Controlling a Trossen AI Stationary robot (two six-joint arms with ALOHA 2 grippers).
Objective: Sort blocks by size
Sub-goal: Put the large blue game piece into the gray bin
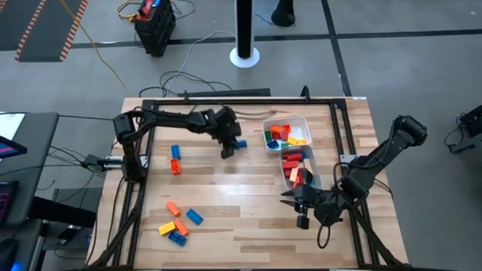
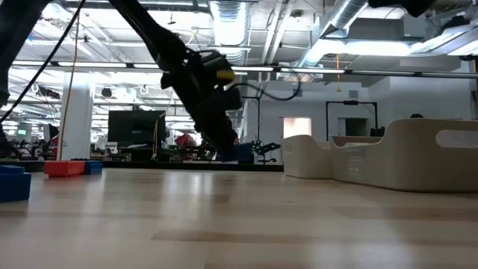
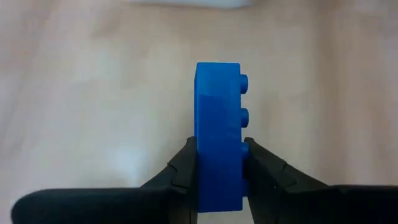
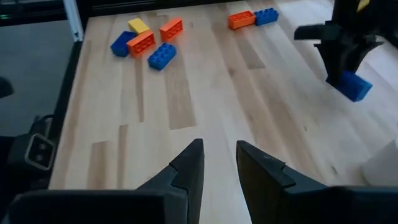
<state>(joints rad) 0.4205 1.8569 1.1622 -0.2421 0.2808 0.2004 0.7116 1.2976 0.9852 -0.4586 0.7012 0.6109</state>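
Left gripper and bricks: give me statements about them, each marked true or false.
1. The left gripper is shut on a blue brick. True.
2. The right gripper holds an orange brick. False: it holds nothing.
3. Both tubs are empty. False: they hold bricks.
4. A blue and an orange brick lie together left of the left gripper in the high view. True.

Grey floor (image 1: 392,22) with dark seams surrounds the wooden table (image 1: 226,218); a white post (image 1: 244,30) and cables (image 1: 188,45) lie behind it, ceiling ducts (image 2: 351,19) and strip lights (image 2: 97,33) overhead
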